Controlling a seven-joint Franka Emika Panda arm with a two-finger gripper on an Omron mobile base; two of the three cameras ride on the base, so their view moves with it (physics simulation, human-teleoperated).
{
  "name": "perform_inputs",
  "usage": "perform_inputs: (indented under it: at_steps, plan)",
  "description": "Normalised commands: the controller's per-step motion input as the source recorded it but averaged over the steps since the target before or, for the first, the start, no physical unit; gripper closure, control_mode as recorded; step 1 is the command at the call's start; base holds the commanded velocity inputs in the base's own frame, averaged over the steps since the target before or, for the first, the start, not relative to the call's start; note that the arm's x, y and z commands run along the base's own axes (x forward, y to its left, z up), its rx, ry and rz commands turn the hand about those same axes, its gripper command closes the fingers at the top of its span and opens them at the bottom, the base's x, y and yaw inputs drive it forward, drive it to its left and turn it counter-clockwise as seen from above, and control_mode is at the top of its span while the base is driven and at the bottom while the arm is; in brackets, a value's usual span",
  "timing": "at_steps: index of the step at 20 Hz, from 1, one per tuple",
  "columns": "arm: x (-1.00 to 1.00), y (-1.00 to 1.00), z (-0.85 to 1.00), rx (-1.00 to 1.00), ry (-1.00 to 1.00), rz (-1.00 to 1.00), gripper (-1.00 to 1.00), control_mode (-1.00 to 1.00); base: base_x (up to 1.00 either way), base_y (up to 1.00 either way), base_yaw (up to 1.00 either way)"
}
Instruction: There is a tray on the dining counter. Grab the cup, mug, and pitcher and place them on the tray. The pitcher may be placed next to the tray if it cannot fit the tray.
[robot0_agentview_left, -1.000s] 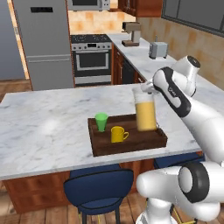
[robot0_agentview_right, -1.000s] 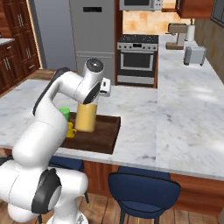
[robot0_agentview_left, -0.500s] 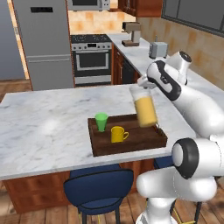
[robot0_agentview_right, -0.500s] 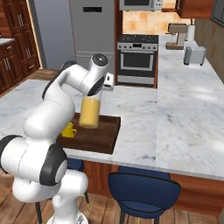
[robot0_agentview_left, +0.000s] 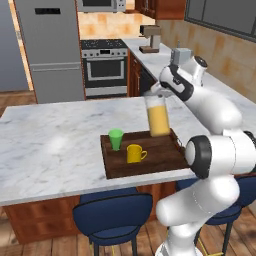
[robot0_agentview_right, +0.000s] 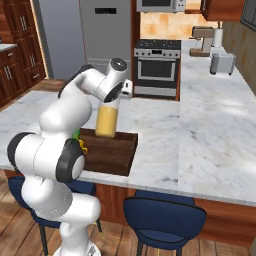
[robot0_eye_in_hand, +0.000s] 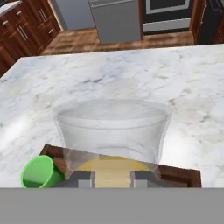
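The pitcher was held tilted at the tray's far right part; whether it touched the wood, I could not tell. The gripper was clamped on its handle. The cup and mug sat on the tray, on the counter.

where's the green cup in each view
left base view: cup on the tray's left end, beside the mug.
right base view: a green sliver behind the arm, mostly hidden.
hand view: lower left.
Shared landmark: the pitcher, held over the tray.
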Motion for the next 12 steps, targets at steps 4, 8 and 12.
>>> perform_inputs:
  at_steps: [4,8,12]
  plan:
    - [0.48,0.12,0.0,-0.01,0.07,0.0,1.0,-1.0,0.0,0.0,0.0]
    - [0.44,0.05,-0.05,0.0,0.04,0.0,1.0,-1.0,0.0,0.0,0.0]
    - [0.23,0.0,-0.07,0.0,0.03,0.0,1.0,-1.0,0.0,0.0,0.0]
